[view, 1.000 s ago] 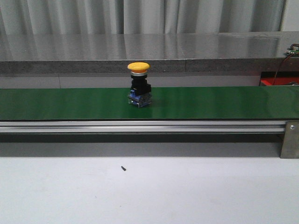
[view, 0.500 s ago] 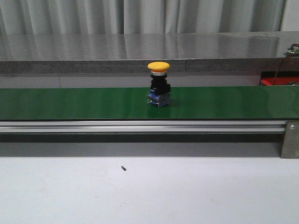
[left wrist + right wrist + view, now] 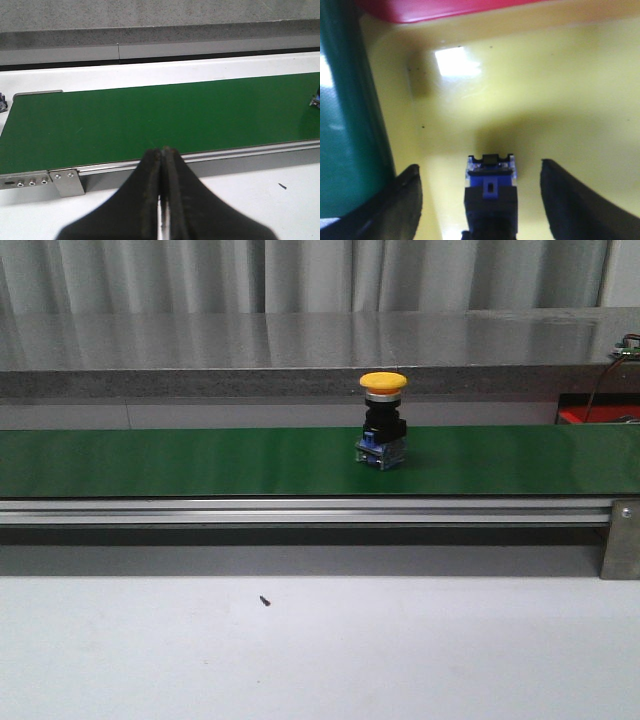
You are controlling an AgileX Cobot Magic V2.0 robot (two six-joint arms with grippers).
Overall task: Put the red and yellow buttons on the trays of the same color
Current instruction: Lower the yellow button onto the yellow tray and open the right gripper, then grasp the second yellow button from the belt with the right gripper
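Rightward along the green belt rides the yellow button, now right of centre. Left gripper hangs pressed together; right gripper, spread, straddles a released button on the yellow tray. Next: intercept the belt's button.

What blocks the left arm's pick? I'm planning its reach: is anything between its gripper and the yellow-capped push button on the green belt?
Nothing visible does. Only bare green conveyor belt lies between the shut left gripper and the yellow-capped push button standing upright further along it.
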